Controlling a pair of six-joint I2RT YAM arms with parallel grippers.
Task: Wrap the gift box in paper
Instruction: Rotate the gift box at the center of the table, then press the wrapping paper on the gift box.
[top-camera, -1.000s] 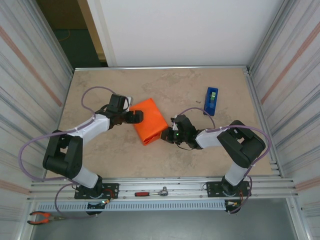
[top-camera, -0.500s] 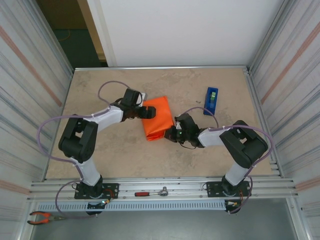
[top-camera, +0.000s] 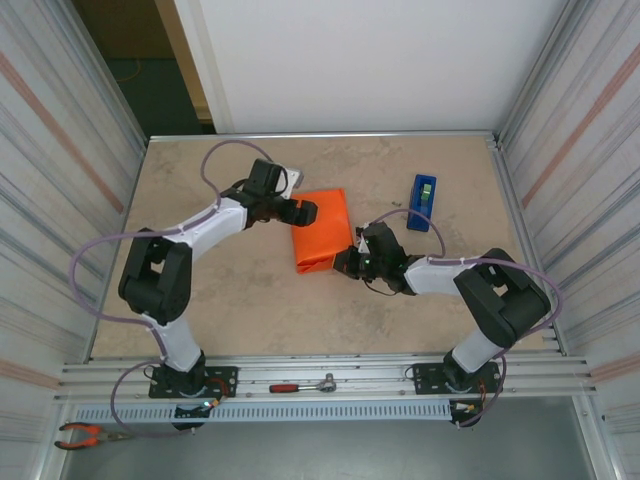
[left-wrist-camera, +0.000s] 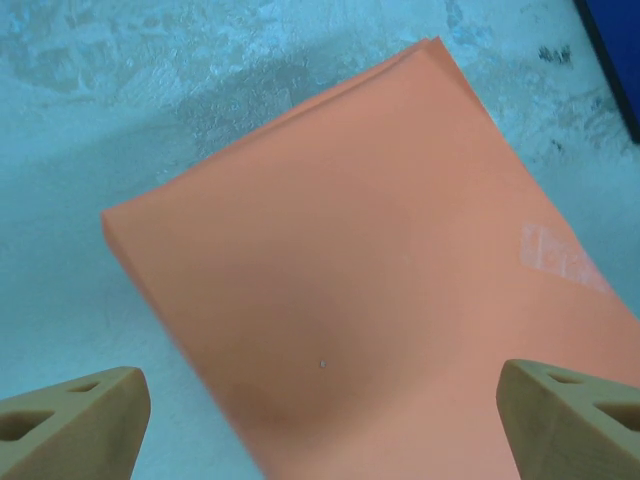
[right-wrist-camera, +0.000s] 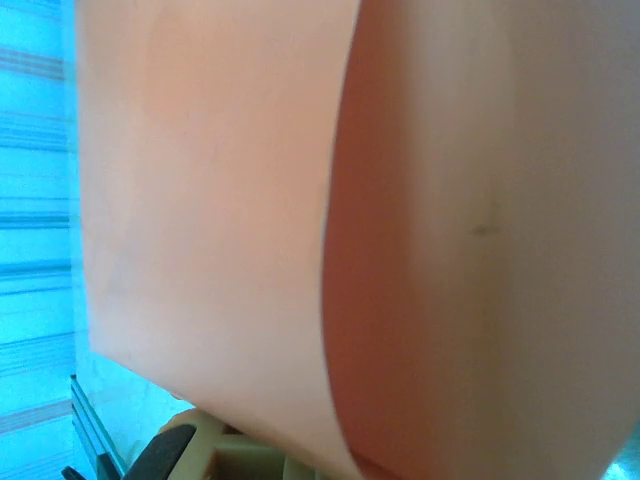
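Two grippers are meeting at the box (top-camera: 322, 230), which we are seeing from above as an orange parcel lying flat near the middle of the table (top-camera: 230, 310). The left gripper (top-camera: 303, 212) is reaching in at the parcel's upper left edge with its jaws spread. The right gripper (top-camera: 345, 263) is sitting at the lower right corner, jaws pressed together. A blue dispenser (top-camera: 422, 202) is standing apart to the right

From the left wrist we are looking down on the paper (left-wrist-camera: 380, 290) covering the box, smooth, with a clear strip of tape (left-wrist-camera: 560, 258) near its right edge. The fingertips (left-wrist-camera: 70, 420) are standing wide at the lower corners, the parcel lying between and beyond them; we cannot tell whether they are touching it

From the right wrist the paper (right-wrist-camera: 200, 180) is looming very close, one flap curving across with a shaded fold. A tan finger (right-wrist-camera: 250, 462) is peeking out below its edge; we cannot tell whether paper is caught between the jaws
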